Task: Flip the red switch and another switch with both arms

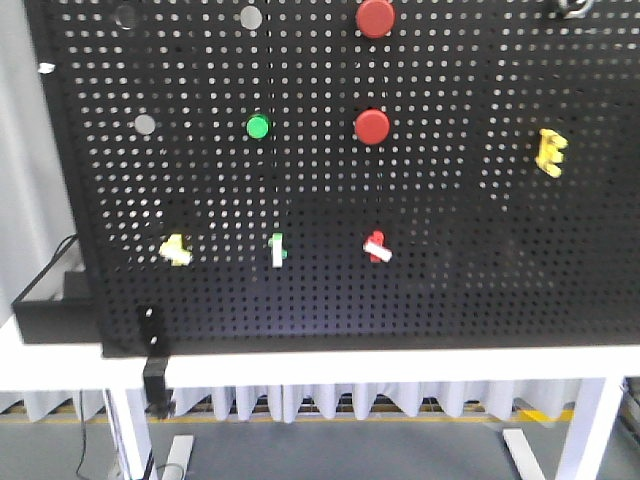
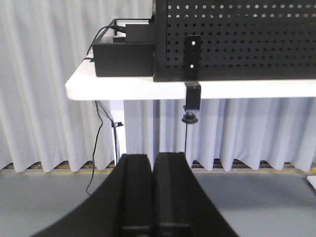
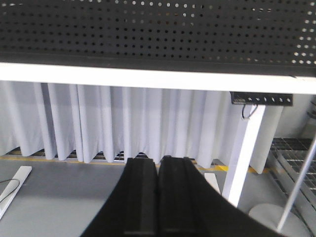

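The red switch (image 1: pixel 377 246), small with a white lever, is mounted low on the black pegboard (image 1: pixel 480 250) in the front view. The pale yellow switch (image 1: pixel 176 249) is in the same row at the left. No arm shows in the front view. My left gripper (image 2: pixel 152 157) is shut with nothing in it, low in front of the table's left end, below the board. Under the table edge, my right gripper (image 3: pixel 159 160) is shut and empty too. Neither wrist view shows the switches.
A white toggle with green glow (image 1: pixel 277 250) sits between the two switches. Above are a green button (image 1: pixel 258 127) and two big red buttons (image 1: pixel 372 127). A yellow piece (image 1: pixel 551 152) hangs at right. A black box (image 2: pixel 123 57) and clamp (image 2: pixel 192 74) stand at the white table (image 1: pixel 400 365) left end.
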